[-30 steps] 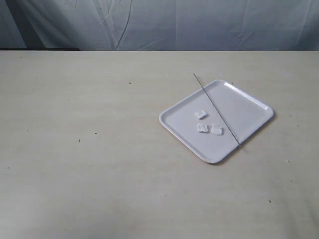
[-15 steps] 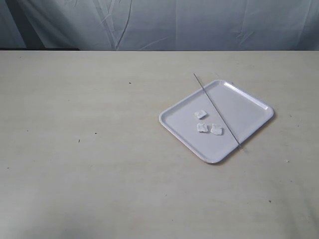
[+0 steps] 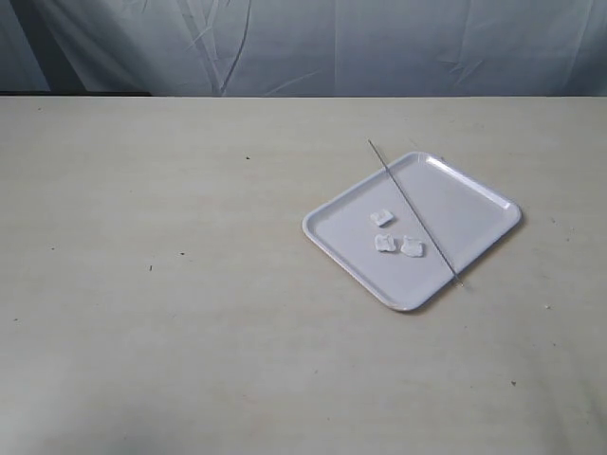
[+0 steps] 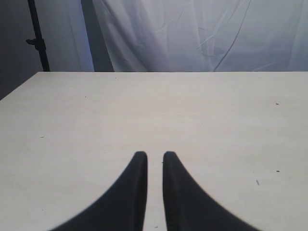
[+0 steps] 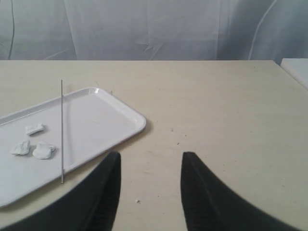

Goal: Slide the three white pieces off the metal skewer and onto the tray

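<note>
The white tray [image 3: 474, 237] lies right of the table's centre, turned like a diamond. The three white pieces [image 3: 382, 217] [image 3: 384, 243] [image 3: 412, 247] lie loose on it, off the metal skewer [image 3: 413, 210], which rests bare across the tray with both ends over the rim. The right wrist view shows the same tray [image 5: 106, 120], skewer [image 5: 62, 130] and pieces [image 5: 34, 128]. My right gripper [image 5: 150, 156] is open over bare table beside the tray's corner. Nothing is held in my left gripper [image 4: 154, 155], whose jaws stand almost together above bare table. Neither gripper shows in the exterior view.
A pale wooden table [image 3: 190, 284] with small dark specks carries the tray. A wrinkled white cloth [image 3: 303, 47] hangs behind the far edge. A dark stand [image 4: 37, 38] shows beyond the table in the left wrist view.
</note>
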### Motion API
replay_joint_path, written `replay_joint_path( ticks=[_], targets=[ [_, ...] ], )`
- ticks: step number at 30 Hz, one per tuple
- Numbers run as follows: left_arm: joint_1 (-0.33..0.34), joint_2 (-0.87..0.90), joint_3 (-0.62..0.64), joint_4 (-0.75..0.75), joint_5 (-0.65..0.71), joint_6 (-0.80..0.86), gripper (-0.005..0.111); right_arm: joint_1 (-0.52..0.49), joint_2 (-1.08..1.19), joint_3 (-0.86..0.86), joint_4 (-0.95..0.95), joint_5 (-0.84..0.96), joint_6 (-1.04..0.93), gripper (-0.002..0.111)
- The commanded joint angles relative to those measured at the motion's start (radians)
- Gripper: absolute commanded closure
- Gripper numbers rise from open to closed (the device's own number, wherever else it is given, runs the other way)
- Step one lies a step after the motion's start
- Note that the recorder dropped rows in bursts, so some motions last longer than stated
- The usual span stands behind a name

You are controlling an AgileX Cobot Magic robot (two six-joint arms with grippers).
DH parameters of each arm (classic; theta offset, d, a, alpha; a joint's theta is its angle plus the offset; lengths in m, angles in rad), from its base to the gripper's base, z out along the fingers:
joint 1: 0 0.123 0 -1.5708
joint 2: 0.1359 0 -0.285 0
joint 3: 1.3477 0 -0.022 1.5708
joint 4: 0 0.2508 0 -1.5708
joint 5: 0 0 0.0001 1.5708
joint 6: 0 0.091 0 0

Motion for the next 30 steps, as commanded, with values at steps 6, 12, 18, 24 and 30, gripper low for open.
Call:
replay_joint_path(
  ticks=[6, 12, 18, 24, 30],
  targets=[
    [0.030, -0.004, 0.001, -0.125, -0.006, 0.137, 0.094, 0.003, -0.004, 0.002, 0.000, -0.005, 0.000, 0.069],
    [0.030, -0.004, 0.001, -0.125, -0.004, 0.110, 0.094, 0.003, -0.004, 0.002, 0.000, -0.005, 0.000, 0.069],
    [0.030, -0.004, 0.001, -0.120, -0.004, 0.080, 0.094, 0.003, -0.004, 0.002, 0.002, -0.005, 0.000, 0.076],
    [0.044, -0.004, 0.001, -0.120, -0.004, 0.080, 0.094, 0.003, -0.004, 0.002, 0.000, -0.005, 0.000, 0.108],
    [0.053, -0.004, 0.001, -0.108, -0.006, 0.080, 0.094, 0.003, -0.004, 0.002, 0.002, -0.005, 0.000, 0.108]
  ],
)
